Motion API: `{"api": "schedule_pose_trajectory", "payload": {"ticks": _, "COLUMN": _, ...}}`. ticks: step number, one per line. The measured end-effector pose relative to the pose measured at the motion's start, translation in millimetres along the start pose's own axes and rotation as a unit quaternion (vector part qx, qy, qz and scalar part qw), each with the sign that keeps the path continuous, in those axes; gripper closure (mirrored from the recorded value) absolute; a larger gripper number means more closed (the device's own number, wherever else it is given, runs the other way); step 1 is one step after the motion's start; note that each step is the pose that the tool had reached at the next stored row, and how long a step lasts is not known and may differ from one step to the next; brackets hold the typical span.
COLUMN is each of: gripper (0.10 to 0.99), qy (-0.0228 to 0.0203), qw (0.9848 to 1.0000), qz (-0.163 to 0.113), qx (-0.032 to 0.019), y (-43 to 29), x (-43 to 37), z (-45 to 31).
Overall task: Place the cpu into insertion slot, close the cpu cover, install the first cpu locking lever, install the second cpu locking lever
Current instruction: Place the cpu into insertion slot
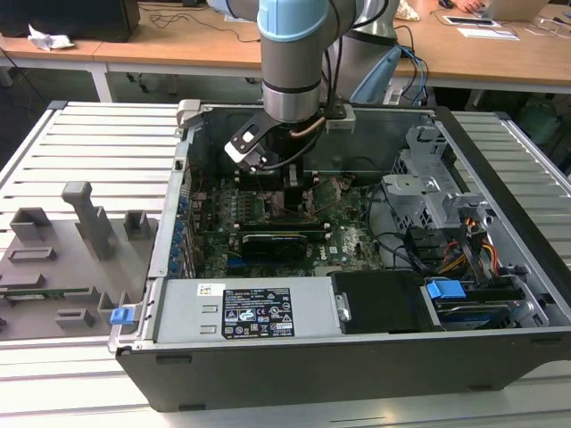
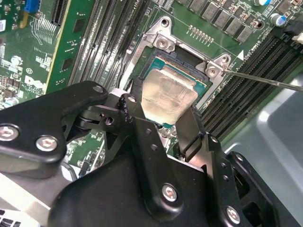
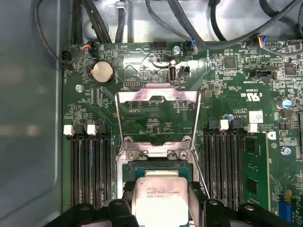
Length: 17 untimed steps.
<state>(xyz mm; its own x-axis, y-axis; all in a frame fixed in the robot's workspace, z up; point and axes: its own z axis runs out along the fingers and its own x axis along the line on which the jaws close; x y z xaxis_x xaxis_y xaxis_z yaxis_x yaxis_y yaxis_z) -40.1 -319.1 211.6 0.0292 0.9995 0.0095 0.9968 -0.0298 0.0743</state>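
In the exterior view one arm [image 1: 290, 53] reaches down into one open computer case [image 1: 357, 374]. Its gripper [image 1: 290, 183] hangs low over the green board [image 1: 348, 236]. One big sticker [image 1: 257, 312] sits on the grey box [image 1: 187, 308] in front (its words are too small to tell). Two blue clips show, one [image 1: 120, 314] outside the case and one [image 1: 443, 290] inside.

In the second wrist view the gripper [image 2: 163, 113] has two black fingers [image 2: 190, 127] open on two sides of the one cpu [image 2: 168, 94]. The cpu sits right at the insertion slot [image 2: 182, 57]; I cannot tell if it is all the way in. One thin lever [image 2: 265, 81] sticks out sideways.

In the first wrist view the cpu [image 3: 158, 203] has small print on its face. The one cpu cover [image 3: 156, 97] stands open, and the board shows through its middle. One round battery [image 3: 102, 72] and one white sticker [image 3: 255, 116] are on the board
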Motion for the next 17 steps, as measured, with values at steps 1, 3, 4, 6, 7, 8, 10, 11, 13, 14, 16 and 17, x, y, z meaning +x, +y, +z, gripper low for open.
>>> {"api": "schedule_pose_trajectory", "payload": {"ticks": 1, "gripper": 0.561, "qy": 0.0000, "qw": 1.0000, "qz": 0.000, "qx": 0.0001, "y": 0.0, "x": 0.0, "z": 1.2}}
{"api": "schedule_pose_trajectory", "payload": {"ticks": 3, "gripper": 0.561, "qy": -0.0003, "qw": 1.0000, "qz": 0.000, "qx": 0.0005, "y": 0.6, "x": 0.0, "z": 4.1}}
{"api": "schedule_pose_trajectory", "payload": {"ticks": 4, "gripper": 0.561, "qy": -0.0004, "qw": 1.0000, "qz": 0.000, "qx": 0.0009, "y": 0.7, "x": 0.0, "z": 5.0}}
{"api": "schedule_pose_trajectory", "payload": {"ticks": 6, "gripper": 0.561, "qy": -0.0003, "qw": 1.0000, "qz": -0.003, "qx": 0.0017, "y": 0.6, "x": 0.0, "z": 6.5}}
{"api": "schedule_pose_trajectory", "payload": {"ticks": 7, "gripper": 0.561, "qy": -0.0002, "qw": 1.0000, "qz": -0.004, "qx": 0.0019, "y": 0.6, "x": 0.0, "z": 7.2}}
{"api": "schedule_pose_trajectory", "payload": {"ticks": 8, "gripper": 0.561, "qy": -0.0001, "qw": 1.0000, "qz": -0.006, "qx": 0.0021, "y": 0.6, "x": 0.0, "z": 7.8}}
{"api": "schedule_pose_trajectory", "payload": {"ticks": 10, "gripper": 0.561, "qy": -0.0003, "qw": 1.0000, "qz": -0.007, "qx": 0.0027, "y": 0.4, "x": -0.1, "z": 8.8}}
{"api": "schedule_pose_trajectory", "payload": {"ticks": 11, "gripper": 0.561, "qy": -0.0001, "qw": 1.0000, "qz": -0.007, "qx": 0.0026, "y": 0.5, "x": -0.1, "z": 9.1}}
{"api": "schedule_pose_trajectory", "payload": {"ticks": 13, "gripper": 0.549, "qy": -0.0001, "qw": 1.0000, "qz": -0.007, "qx": 0.0026, "y": 0.4, "x": -0.1, "z": 9.4}}
{"api": "schedule_pose_trajectory", "payload": {"ticks": 14, "gripper": 0.549, "qy": -0.0001, "qw": 1.0000, "qz": -0.007, "qx": 0.0026, "y": 0.4, "x": -0.1, "z": 9.4}}
{"api": "schedule_pose_trajectory", "payload": {"ticks": 16, "gripper": 0.486, "qy": 0.0001, "qw": 1.0000, "qz": -0.007, "qx": 0.0025, "y": 0.5, "x": 0.4, "z": 9.6}}
{"api": "schedule_pose_trajectory", "payload": {"ticks": 17, "gripper": 0.486, "qy": 0.0004, "qw": 1.0000, "qz": -0.007, "qx": 0.0025, "y": 0.4, "x": 0.9, "z": 9.6}}
